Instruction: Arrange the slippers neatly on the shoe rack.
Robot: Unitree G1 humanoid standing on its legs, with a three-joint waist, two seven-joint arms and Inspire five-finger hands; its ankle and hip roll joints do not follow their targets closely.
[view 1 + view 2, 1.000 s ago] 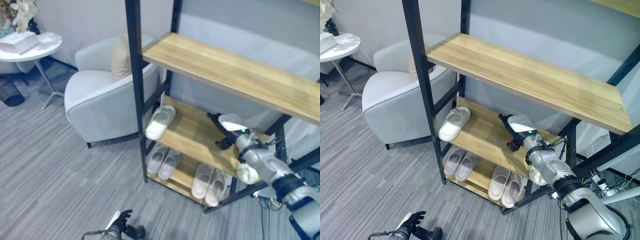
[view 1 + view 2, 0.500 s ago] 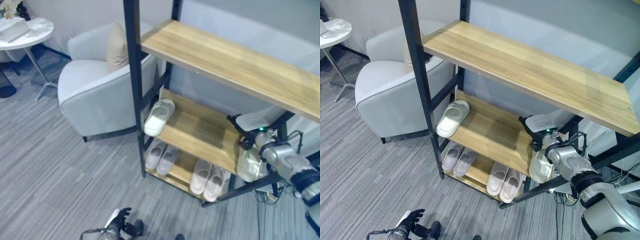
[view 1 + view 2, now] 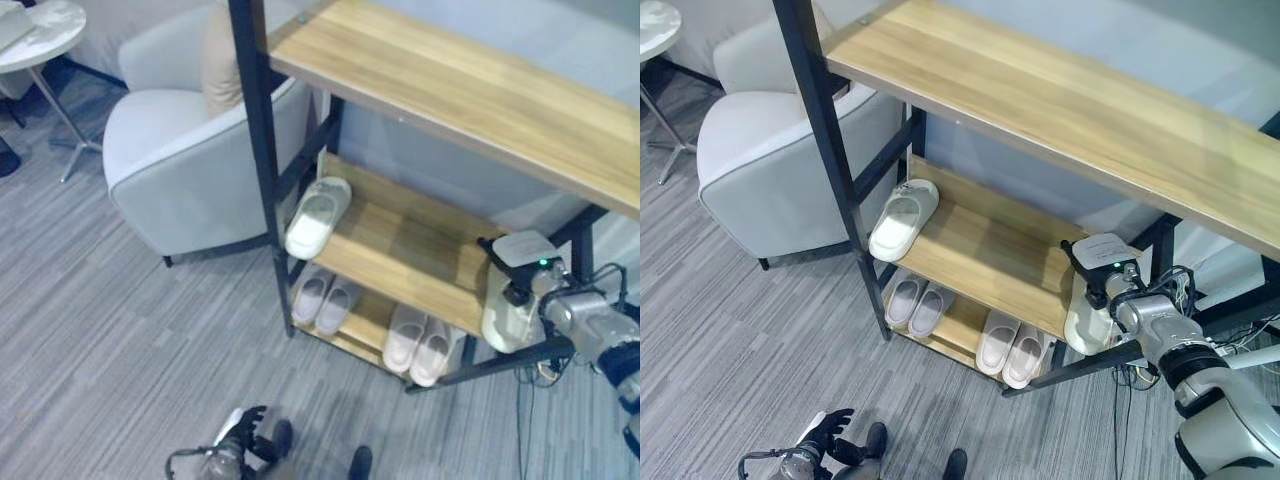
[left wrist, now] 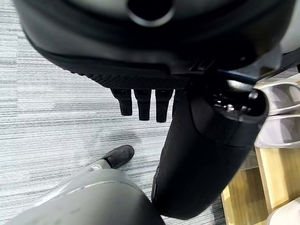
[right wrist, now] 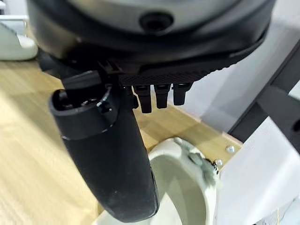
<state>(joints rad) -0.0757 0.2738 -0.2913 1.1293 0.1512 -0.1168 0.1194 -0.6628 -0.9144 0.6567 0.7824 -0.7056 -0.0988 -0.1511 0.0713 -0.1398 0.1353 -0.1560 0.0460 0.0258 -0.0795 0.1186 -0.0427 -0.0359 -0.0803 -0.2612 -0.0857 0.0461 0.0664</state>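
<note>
A cream slipper [image 3: 318, 215] lies at the left end of the rack's middle shelf [image 3: 400, 255]. A second cream slipper [image 3: 503, 322] rests tilted at the shelf's right end, partly over the edge. My right hand [image 3: 522, 255] is directly above it. In the right wrist view the thumb [image 5: 108, 154] crosses this slipper's opening [image 5: 183, 187], while the fingers [image 5: 159, 96] stay relaxed and off it. My left hand [image 3: 243, 430] hangs low over the carpet with its fingers [image 4: 140, 101] loose and nothing in it.
Two grey slipper pairs [image 3: 325, 300] [image 3: 420, 345] sit on the bottom shelf. The wide top shelf [image 3: 450, 90] overhangs, and a black post [image 3: 255, 170] stands at the front left. A grey armchair [image 3: 170, 170] with a beige cushion [image 3: 215, 60] and a round white table [image 3: 40, 25] stand left.
The view has shifted. My right hand has drawn back along the middle shelf, from its centre to the right end above the tilted slipper.
</note>
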